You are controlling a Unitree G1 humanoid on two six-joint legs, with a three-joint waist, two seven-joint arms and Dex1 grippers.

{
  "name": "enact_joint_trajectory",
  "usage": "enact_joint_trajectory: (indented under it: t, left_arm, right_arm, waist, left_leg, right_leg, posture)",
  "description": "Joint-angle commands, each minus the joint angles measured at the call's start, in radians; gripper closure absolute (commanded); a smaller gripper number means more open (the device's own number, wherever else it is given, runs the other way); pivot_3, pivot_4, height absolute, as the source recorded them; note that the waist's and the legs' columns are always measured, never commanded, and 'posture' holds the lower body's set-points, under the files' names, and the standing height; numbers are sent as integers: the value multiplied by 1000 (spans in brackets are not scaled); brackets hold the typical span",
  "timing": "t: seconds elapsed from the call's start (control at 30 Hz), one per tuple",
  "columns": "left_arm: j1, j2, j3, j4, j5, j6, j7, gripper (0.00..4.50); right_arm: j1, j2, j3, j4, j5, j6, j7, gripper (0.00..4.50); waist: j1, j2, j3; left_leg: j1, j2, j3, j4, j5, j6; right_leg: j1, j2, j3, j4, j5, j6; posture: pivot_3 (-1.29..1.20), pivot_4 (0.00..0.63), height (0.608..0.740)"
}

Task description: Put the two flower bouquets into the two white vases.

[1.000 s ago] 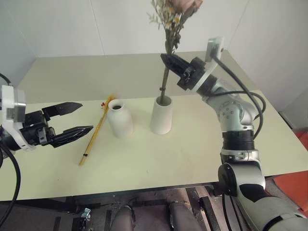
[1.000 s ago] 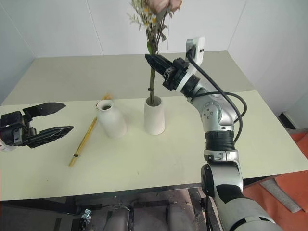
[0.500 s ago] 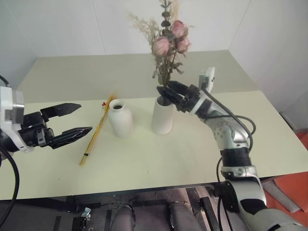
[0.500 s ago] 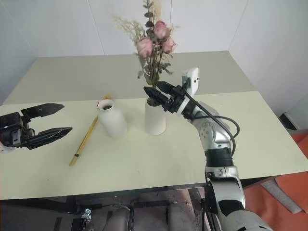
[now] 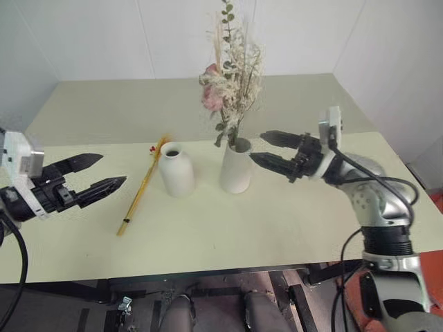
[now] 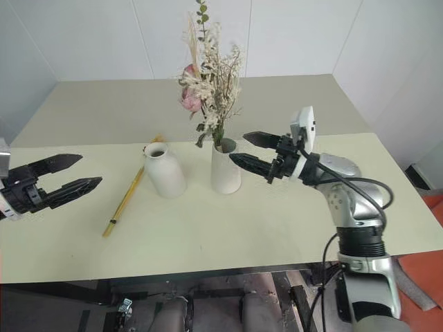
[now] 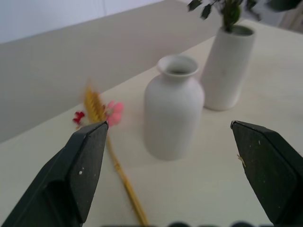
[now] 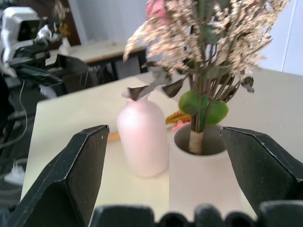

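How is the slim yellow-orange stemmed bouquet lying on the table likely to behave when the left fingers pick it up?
The slim yellow-orange stemmed bouquet lies flat on the pale table, so it probably offers little height to pinch. Its long thin stems look light, and may sag or swing if held near one end. The small red and pink flowers at its tip seem delicate and could crush.

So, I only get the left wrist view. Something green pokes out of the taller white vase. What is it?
Observer: A bushy bouquet stands in that taller vase, with a pink rose, cream sprigs and green leaves.
Operator: Is anything holding it?
Observer: No. The right gripper is beside the vase, open, clear of the stems.
Operator: And the yellow stalk I see?
Observer: That is the slim bouquet. It lies flat on the table, left of the short vase, with its stem end pointing toward the robot.
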Motion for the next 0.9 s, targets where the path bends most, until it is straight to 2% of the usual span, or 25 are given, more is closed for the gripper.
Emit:
enact_joint_trajectory:
  t: [0.03, 0.17, 0.37, 0.47, 0.6, 0.9]
  left_arm:
    - [-13, 67, 1, -18, 24, 166, 128, 0]
    - [-116, 102, -81, 16, 19, 379, 252, 0]
    - [-425, 36, -297, 106, 48, 643, 396, 0]
    - [-546, 6, -400, 145, 68, 737, 410, 0]
    - [-646, -45, -486, 190, 105, 798, 419, 0]
    - [-738, -130, -624, 252, 192, 809, 423, 0]
  right_arm:
    - [-43, -73, 7, -42, 22, 28, 93, 47]
    - [-83, -142, 39, -45, 17, 63, 164, 47]
    - [-128, -211, 110, -59, 23, 77, 344, 47]
    - [-139, -218, 129, -44, 9, 44, 399, 47]
    - [-148, -213, 131, -22, -4, 22, 422, 47]
    - [-154, -208, 119, -10, -2, 17, 444, 47]
  waist:
    - [0, 0, 0]
    - [-1, 0, 0]
    - [8, -1, 1]
    - [15, -2, 1]
    - [17, -2, 1]
    - [22, -3, 1]
  left_leg:
    - [0, 0, 0, 0, 0, 0]
    - [1, 0, 0, 0, 0, 0]
    - [0, 0, -1, 0, 0, 0]
    - [-1, -1, -2, 1, 0, 0]
    - [-1, -1, -3, 1, 0, 0]
    - [-1, -2, -3, 2, 0, 0]
  right_leg:
    - [0, 0, 0, 0, 0, 0]
    - [0, 0, 0, 0, 0, 0]
    - [1, 0, -1, 0, 0, 1]
    - [1, 0, -2, 0, 0, 1]
    - [0, 0, -2, 0, 0, 1]
    - [1, 0, -2, 0, 0, 1]
  posture:
    - [0, 150, 740]
    - [0, 150, 740]
    - [0, 150, 740]
    - [0, 150, 740]
    - [0, 150, 740]
    - [0, 150, 740]
